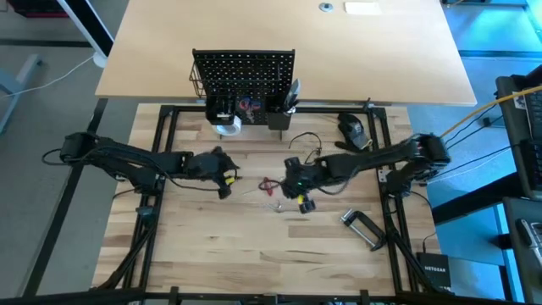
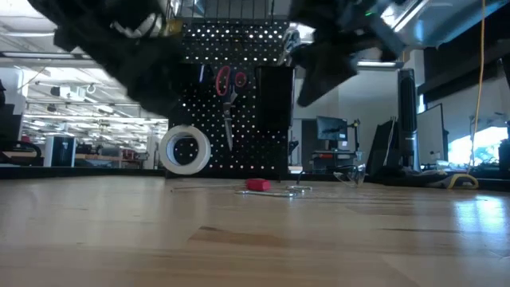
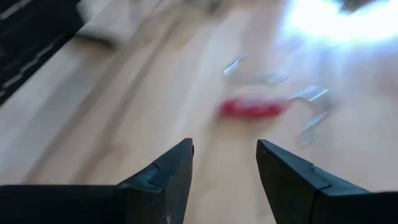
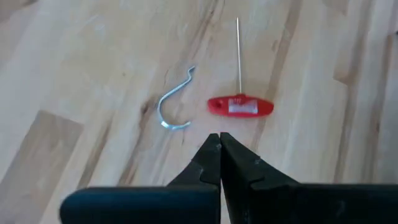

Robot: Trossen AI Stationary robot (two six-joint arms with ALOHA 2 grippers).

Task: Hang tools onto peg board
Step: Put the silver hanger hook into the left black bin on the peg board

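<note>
- Red-handled T-key (image 4: 239, 106) lies flat on the desk (image 1: 237, 254), between both arms, thin shaft pointing away from the right gripper (image 4: 219, 152).
- Right gripper, fingers pressed together and empty, hovers just beside it, nearer.
- Left gripper (image 3: 224, 165), spread, faces it too.

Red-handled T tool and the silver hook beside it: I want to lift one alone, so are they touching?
Apart. The right wrist view shows bare wood between the silver hook and the red-handled T tool.
</note>
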